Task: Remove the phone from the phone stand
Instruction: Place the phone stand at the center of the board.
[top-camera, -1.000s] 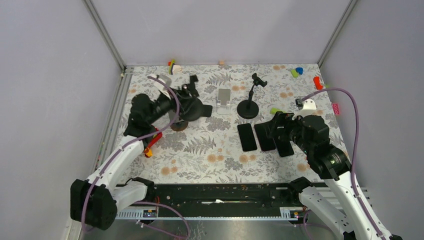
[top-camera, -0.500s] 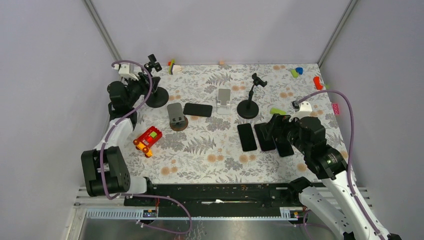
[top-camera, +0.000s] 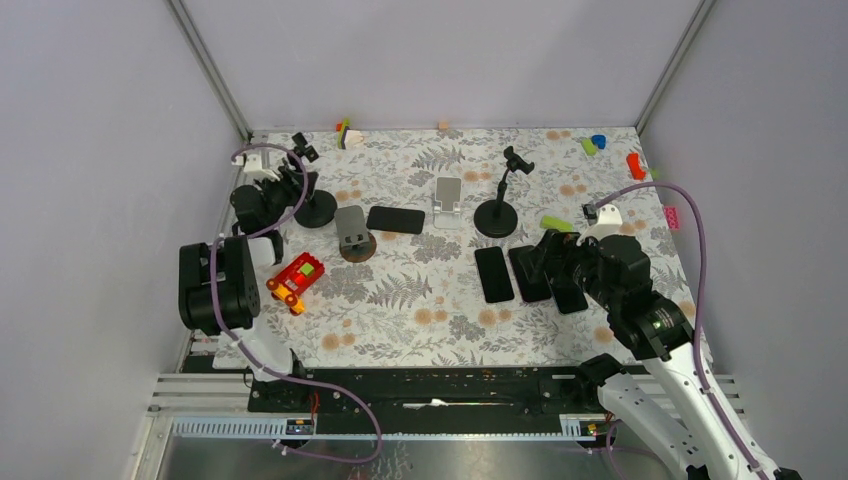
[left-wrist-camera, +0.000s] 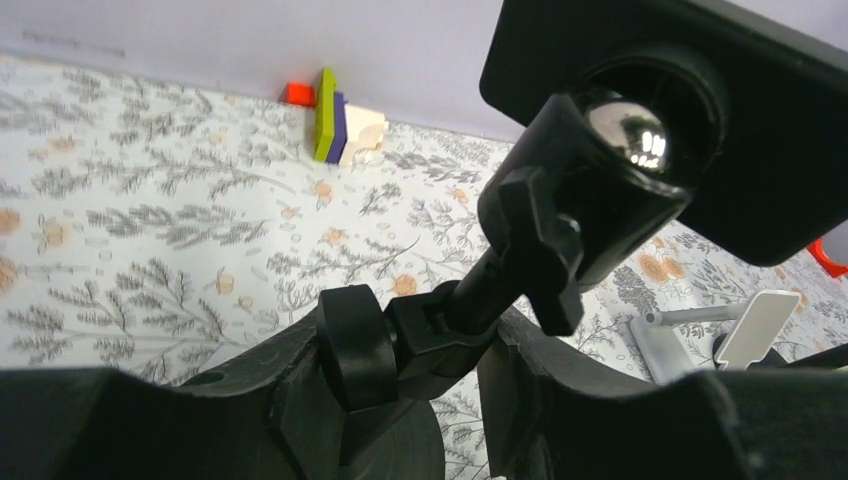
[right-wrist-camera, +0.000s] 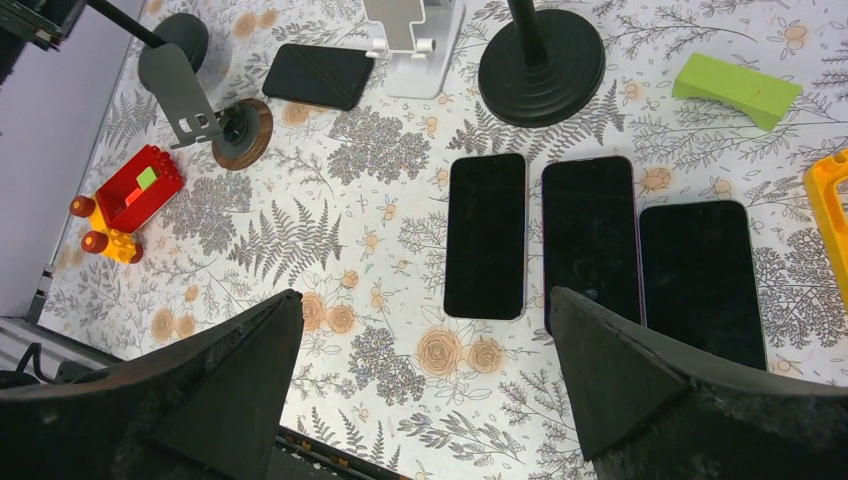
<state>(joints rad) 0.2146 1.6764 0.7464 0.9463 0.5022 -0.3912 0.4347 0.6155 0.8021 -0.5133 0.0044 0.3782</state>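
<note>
My left gripper (top-camera: 288, 186) is at the far left of the table, shut on the stem joint of a black phone stand (top-camera: 317, 207). In the left wrist view the joint (left-wrist-camera: 440, 325) sits between my jaws, with the ball head and empty holder plate (left-wrist-camera: 660, 100) above. A black phone (top-camera: 395, 218) lies flat on the table beside a grey stand (top-camera: 350, 230). Three more black phones (right-wrist-camera: 485, 235) lie side by side under my open right gripper (top-camera: 548, 262), which holds nothing.
A white stand (top-camera: 448, 200) and a second black clamp stand (top-camera: 497, 212) are at the middle back. A red toy car (top-camera: 295, 278) sits front left and a green block (right-wrist-camera: 735, 88) lies behind the three phones. Small coloured blocks (left-wrist-camera: 335, 125) line the back wall.
My left arm swung from over the grey stand to the far left, taking the black stand with it and uncovering the flat phone. The right arm barely moved.
</note>
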